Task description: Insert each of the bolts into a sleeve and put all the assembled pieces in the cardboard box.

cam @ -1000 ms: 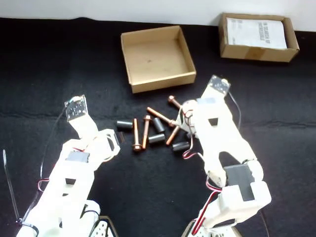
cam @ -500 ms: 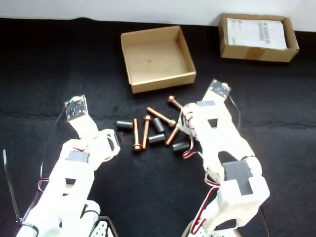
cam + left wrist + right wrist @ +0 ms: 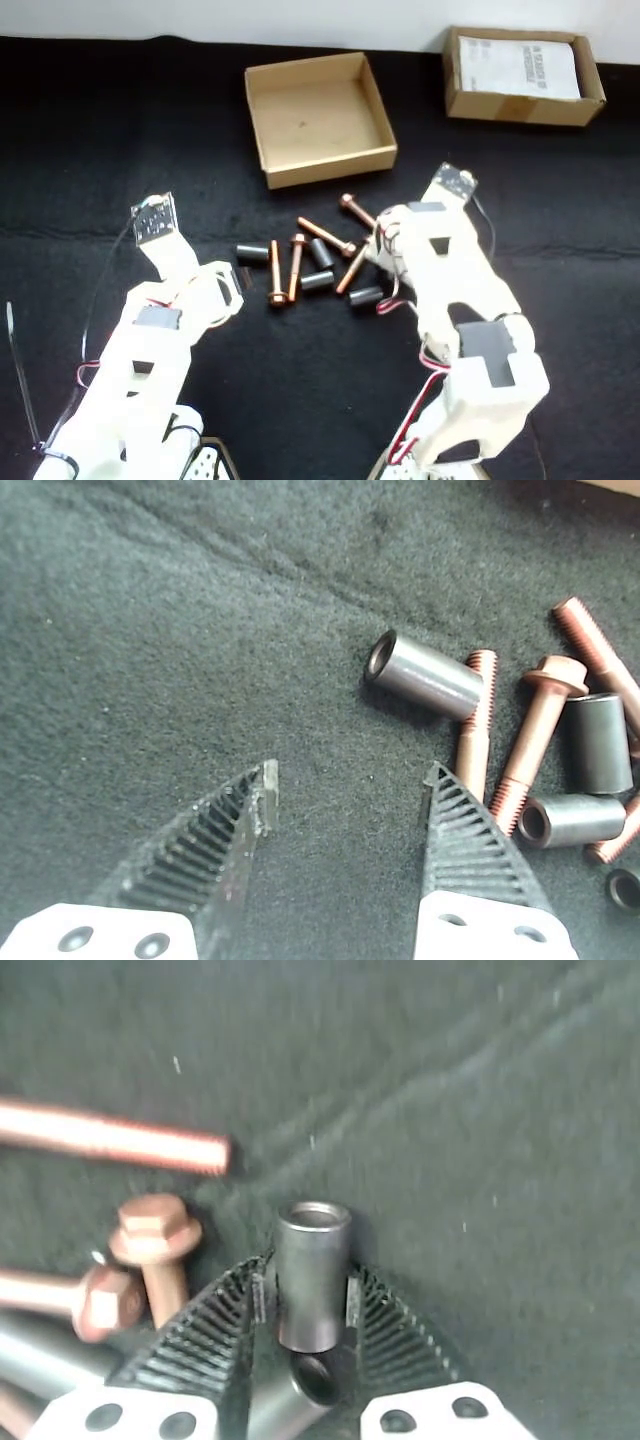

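Meanwhile, the right tool (image 3: 306,1285) gripped a sleeve (image 3: 313,1245) beside the bolts (image 3: 152,1235); the left tool (image 3: 352,778) hung open, angled low over the tabletop (image 3: 150,630).

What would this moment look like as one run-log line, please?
left claw: open, over cloth | right claw: shut on sleeve | bolts: loose on cloth, none sleeved | cardboard box: empty

Open black cloth (image 3: 120,140) surrounds the tightly clustered bolts (image 3: 296,268) and sleeves (image 3: 252,252)
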`<state>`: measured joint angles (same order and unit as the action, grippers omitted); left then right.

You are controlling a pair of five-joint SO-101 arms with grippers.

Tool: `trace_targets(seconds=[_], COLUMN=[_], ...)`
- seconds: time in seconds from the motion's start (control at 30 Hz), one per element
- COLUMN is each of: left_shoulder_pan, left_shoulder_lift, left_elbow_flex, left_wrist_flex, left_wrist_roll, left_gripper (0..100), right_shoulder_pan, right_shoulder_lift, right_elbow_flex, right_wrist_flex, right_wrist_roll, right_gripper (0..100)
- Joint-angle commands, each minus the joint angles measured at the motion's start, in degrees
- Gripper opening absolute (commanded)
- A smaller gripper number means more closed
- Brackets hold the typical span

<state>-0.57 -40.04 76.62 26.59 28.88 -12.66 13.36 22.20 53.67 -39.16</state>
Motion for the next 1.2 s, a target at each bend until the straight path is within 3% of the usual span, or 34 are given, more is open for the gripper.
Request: trace_targets(seconds=[0.0,0.3,0.57,1.17], left_shoulder_pan=[0.7,0.7,0.7,0.6], left_shoulder_lift=[0.0,0.0,0.0,0.0], left_elbow_flex=[-0.1,-0.1,0.0,-0.2], left_wrist_flex=[-0.5,-0.8,-0.8,-0.4], left_wrist_roll=[0.0,0.0,0.0,0.4], left_gripper=[24,24,24,24], right_shoulder_pan=[3.6,7.3,7.3,6.5], right_shoulder_lift=[-5.2,-21.8,-41.0,-100.8], right_elbow_flex=[-5.3,-9.5,-6.8,35.6], right_wrist_flex=[-0.2,-0.2,0.0,0.0], right_wrist_roll=[-0.1,0.4,11.2,33.1], right_gripper=[0.6,0.6,0.6,0.6])
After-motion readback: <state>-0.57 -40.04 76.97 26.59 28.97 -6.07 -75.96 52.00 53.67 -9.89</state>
